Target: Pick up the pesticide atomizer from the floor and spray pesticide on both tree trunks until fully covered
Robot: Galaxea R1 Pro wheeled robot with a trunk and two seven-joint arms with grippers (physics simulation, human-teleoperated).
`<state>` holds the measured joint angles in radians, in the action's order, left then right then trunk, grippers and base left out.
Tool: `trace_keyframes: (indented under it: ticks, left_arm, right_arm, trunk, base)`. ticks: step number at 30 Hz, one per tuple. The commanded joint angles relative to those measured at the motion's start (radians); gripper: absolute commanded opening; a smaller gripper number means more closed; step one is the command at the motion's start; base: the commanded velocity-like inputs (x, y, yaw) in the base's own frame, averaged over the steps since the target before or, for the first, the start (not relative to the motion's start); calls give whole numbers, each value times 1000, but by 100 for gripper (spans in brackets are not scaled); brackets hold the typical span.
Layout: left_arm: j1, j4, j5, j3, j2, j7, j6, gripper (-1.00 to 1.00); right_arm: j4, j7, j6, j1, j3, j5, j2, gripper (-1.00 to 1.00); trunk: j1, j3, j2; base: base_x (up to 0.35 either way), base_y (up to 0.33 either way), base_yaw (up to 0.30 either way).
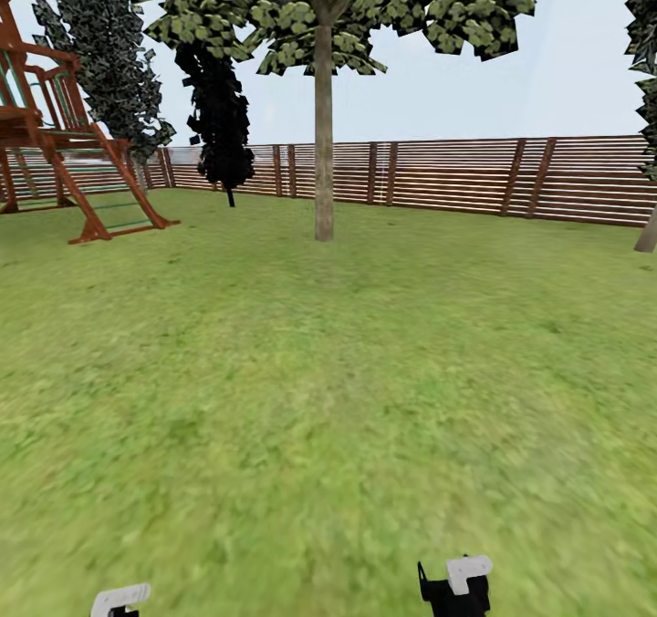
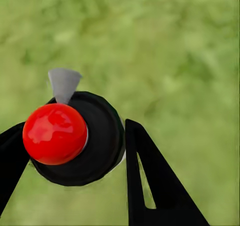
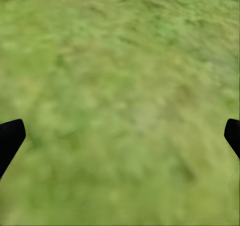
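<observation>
In the left wrist view the pesticide atomizer (image 2: 75,138) sits between my left gripper's (image 2: 75,131) black fingers: a black round body with a red ball top and a grey nozzle. The gripper is shut on it, above grass. One tree stands ahead on the lawn, its grey-brown trunk (image 1: 324,142) bare and straight under a leafy crown. A second trunk (image 1: 647,231) leans in at the right edge. My right gripper (image 3: 120,131) is open over bare grass, and it also shows low in the head view as my right gripper (image 1: 453,590).
A reddish wooden play frame (image 1: 64,142) with a ladder stands far left. A brown slat fence (image 1: 456,174) closes the back of the lawn. Dark narrow trees (image 1: 219,115) stand by the fence. Open grass (image 1: 319,398) lies between me and the tree.
</observation>
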<state>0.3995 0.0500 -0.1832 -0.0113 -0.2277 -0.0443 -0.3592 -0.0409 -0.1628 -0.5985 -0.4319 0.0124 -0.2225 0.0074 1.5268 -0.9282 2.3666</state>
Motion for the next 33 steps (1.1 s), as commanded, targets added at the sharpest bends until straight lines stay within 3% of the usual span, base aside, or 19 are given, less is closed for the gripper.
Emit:
trace_keyframes:
  ticks: [1,33]
  left_arm:
    - [1,-1,-9,-2,0,-5,-3,-100]
    - [1,-1,-9,-1,-1,-5,-3,-100]
  right_arm:
    - [1,-9,-1,-1,1,-11,0,100]
    - [1,-11,-1,-1,1,-11,-1,100]
  trunk:
    - [0,-1,0]
    - [0,-1,0]
  base:
    - [336,0,0]
    - [336,0,0]
